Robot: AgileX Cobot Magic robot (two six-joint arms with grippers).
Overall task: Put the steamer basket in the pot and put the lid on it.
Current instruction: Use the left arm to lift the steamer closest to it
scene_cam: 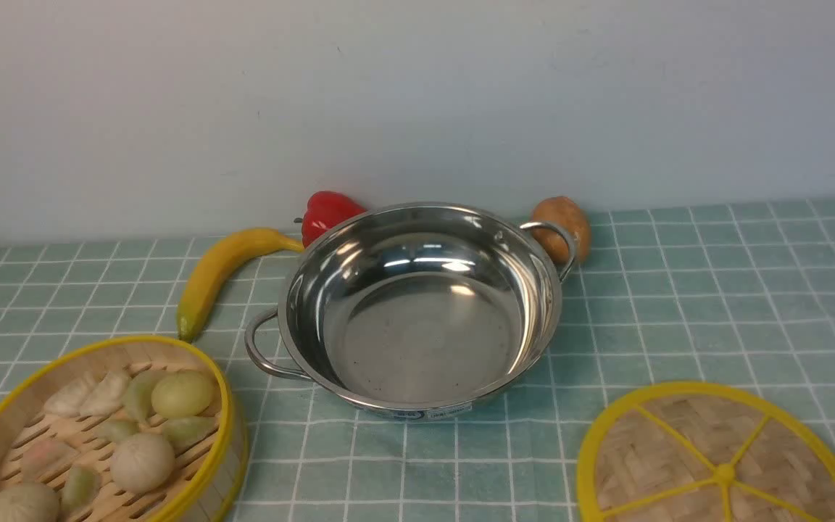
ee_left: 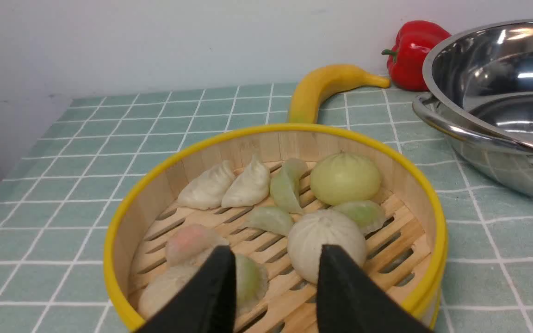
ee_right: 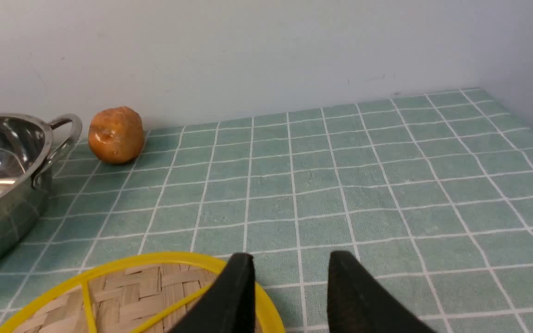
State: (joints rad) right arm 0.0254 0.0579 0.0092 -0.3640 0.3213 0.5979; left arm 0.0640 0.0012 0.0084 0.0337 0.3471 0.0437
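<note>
Standing on the surface [scene_cam: 678, 304] left of the empty pot [scene_cam: 417, 326], the steamer basket [scene_cam: 109, 341] looks light and stiff, best pinched across its rim and kept level so the loose buns [ee_left: 324, 240] stay put; the left hand [ee_left: 275, 249] hangs open over its near edge. The lid [scene_cam: 678, 449], flat on the surface right of the pot, offers only a thin edge or small knob [scene_cam: 724, 473]; the right hand [ee_right: 289, 254] hovers open at that edge. The front view crops both and shows neither hand.
</note>
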